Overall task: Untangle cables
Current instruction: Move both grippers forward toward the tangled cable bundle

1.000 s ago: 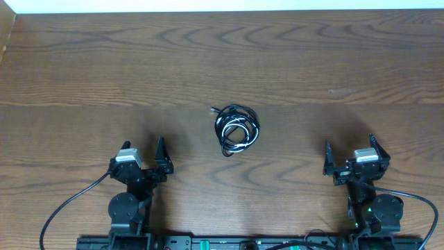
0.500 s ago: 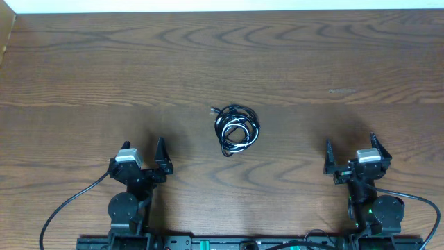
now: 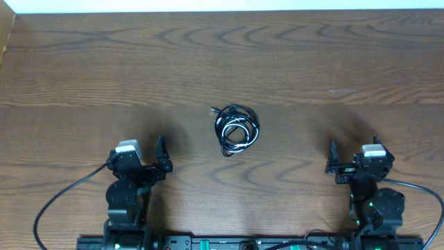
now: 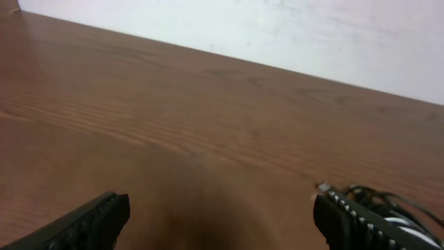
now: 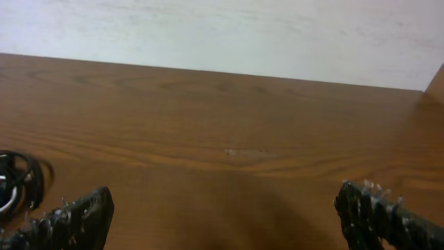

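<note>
The cables lie as one small tangled bundle of black and white cord near the middle of the wooden table. My left gripper is at the near left, well short of the bundle, open with nothing between its fingers. My right gripper is at the near right, also open and empty. In the left wrist view the cables peek out behind the right finger, and the gripper spans bare wood. In the right wrist view the cables show at the left edge, beside the gripper.
Thick black wires loop from the arm bases at the near edge. A base rail runs along the front. A white wall borders the table's far edge.
Both grippers have turned slightly, the right one also drifting a little right. The cable bundle has not moved.
</note>
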You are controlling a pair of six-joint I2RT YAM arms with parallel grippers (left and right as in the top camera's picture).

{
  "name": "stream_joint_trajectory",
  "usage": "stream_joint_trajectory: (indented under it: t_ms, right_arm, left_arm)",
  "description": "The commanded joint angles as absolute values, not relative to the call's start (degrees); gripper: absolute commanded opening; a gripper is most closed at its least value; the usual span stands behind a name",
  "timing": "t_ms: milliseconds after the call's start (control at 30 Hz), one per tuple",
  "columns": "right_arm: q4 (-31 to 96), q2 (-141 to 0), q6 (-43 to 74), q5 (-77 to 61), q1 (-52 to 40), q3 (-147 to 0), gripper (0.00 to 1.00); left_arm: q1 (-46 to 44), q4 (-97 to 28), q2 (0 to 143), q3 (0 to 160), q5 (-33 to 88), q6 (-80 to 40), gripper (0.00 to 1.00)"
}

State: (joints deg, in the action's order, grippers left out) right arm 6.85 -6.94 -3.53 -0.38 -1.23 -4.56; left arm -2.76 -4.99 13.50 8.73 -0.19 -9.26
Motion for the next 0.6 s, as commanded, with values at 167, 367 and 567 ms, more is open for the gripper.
stream_joint_trajectory:
  t_ms: [167,367,567]
  right_arm:
    - [9.50,-21.17,-2.15,0.03,-0.95,-15.22,0.99]
    - [15.49,-32.32,-0.62,-0.60,-0.95,-23.31,0.99]
    - [23.27,-40.38,0.89,-2.11,-0.95,-29.78,0.99]
  left_arm:
    - [-2.59,-10.09,24.82,20.62,1.08,-11.73,0.90]
    - [-2.59,-22.44,28.40,30.20,1.08,-11.77,0.90]
    - [-2.59,-34.83,31.44,37.58,1.08,-12.78,0.90]
